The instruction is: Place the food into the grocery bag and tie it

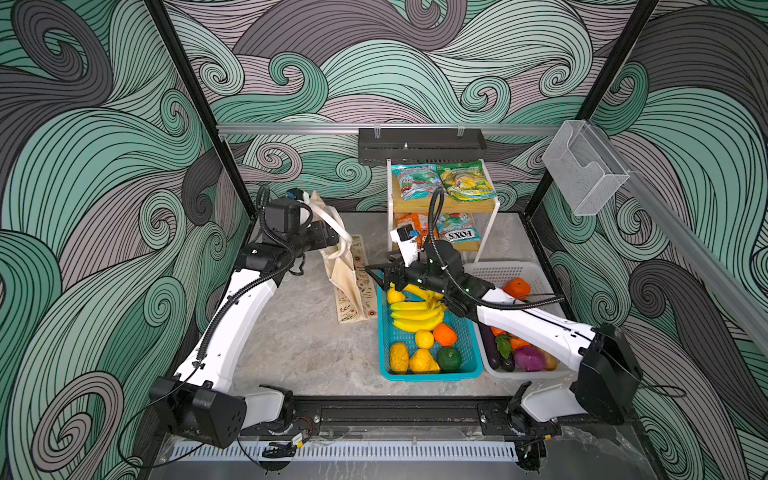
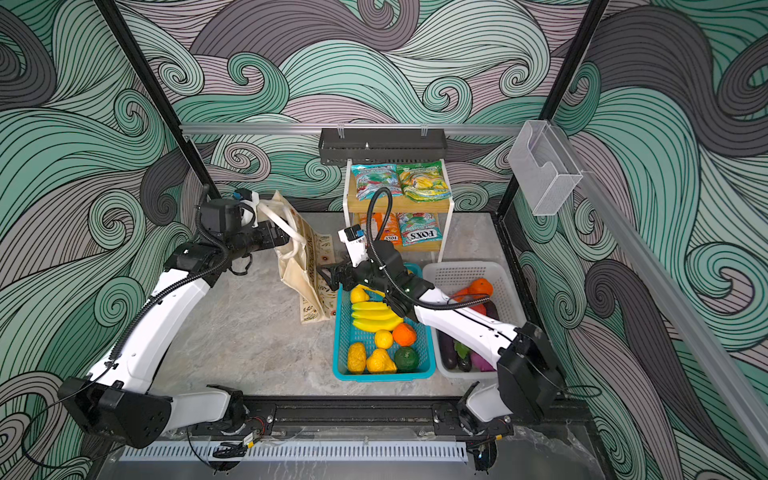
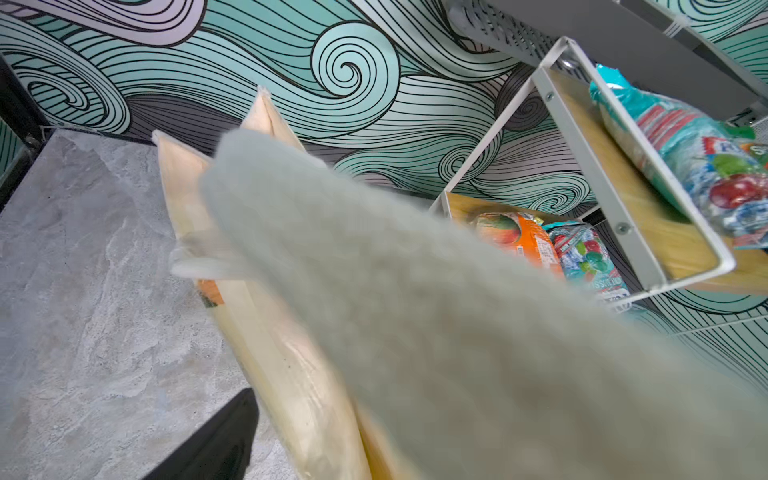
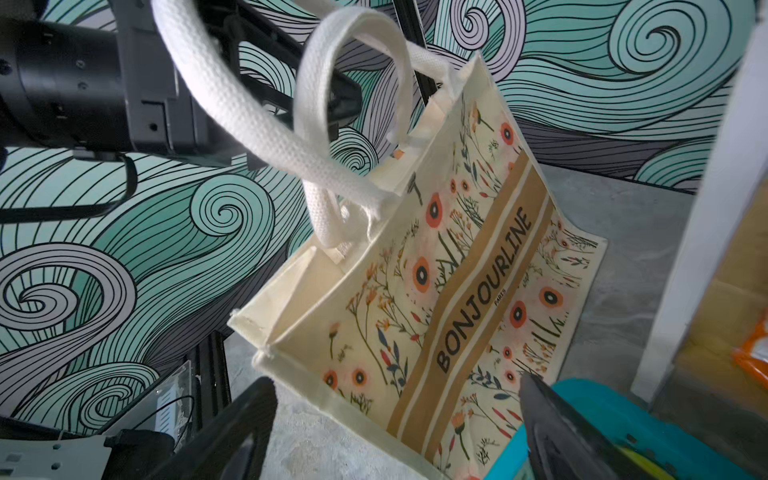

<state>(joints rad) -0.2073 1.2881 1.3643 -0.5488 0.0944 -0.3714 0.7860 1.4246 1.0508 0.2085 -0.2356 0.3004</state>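
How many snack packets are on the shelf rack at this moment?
4. Upper shelf: a teal-red packet beside a green-yellow packet. Lower shelf: an orange packet, partly behind the right arm, beside a teal packet. More could be hidden behind them.

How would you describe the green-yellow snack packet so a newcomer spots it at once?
Find the white rack at the back wall. Two packets lie side by side on its top shelf. Yours is the green-yellow packet, on the right in both top views; its neighbour is teal and red.

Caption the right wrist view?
Grocery bag held by white handles draped over left gripper; open right gripper faces its printed side.
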